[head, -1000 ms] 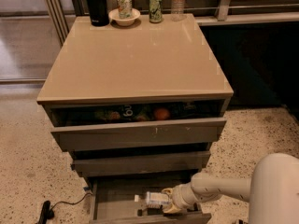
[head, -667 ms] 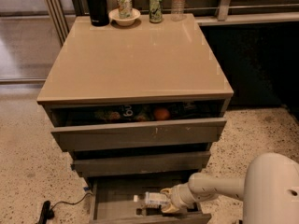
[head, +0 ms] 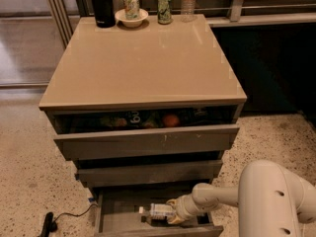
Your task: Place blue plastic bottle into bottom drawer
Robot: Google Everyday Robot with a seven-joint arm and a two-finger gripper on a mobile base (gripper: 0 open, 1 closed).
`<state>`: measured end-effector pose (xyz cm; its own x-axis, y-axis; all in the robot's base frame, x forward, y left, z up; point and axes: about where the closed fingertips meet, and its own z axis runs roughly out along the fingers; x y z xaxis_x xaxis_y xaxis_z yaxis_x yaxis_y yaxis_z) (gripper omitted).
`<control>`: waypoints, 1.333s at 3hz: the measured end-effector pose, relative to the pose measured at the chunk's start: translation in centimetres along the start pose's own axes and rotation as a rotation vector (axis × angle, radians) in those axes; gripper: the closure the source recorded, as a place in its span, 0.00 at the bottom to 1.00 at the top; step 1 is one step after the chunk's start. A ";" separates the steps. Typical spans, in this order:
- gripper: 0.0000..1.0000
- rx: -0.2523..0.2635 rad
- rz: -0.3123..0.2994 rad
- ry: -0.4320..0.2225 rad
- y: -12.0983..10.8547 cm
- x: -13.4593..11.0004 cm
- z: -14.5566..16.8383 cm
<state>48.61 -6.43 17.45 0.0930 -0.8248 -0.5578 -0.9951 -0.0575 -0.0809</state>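
Fingers (head: 173, 220) of the gripper (head: 172, 214) are clamped on the base end of the blue plastic bottle (head: 159, 211). The bottle is held on its side inside the pulled-out bottom drawer (head: 128, 231), with the gripper low within it. A black flask (head: 101, 4), two cans (head: 164, 7) and a clear bottle (head: 187, 1) are set along the bench's (head: 148, 58) far edge.

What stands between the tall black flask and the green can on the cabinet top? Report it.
A white bowl holding a pale can, in the camera view. The gripper is down in the bottom drawer at the blue plastic bottle.
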 end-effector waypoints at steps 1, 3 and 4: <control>1.00 0.005 -0.003 0.011 -0.5 0.9 1.5; 1.00 0.016 -0.004 0.036 -1.4 2.6 3.2; 1.00 0.027 -0.011 0.058 -2.6 3.2 4.0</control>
<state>51.66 -6.66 12.64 0.1009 -0.8553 -0.5083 -0.9926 -0.0521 -0.1094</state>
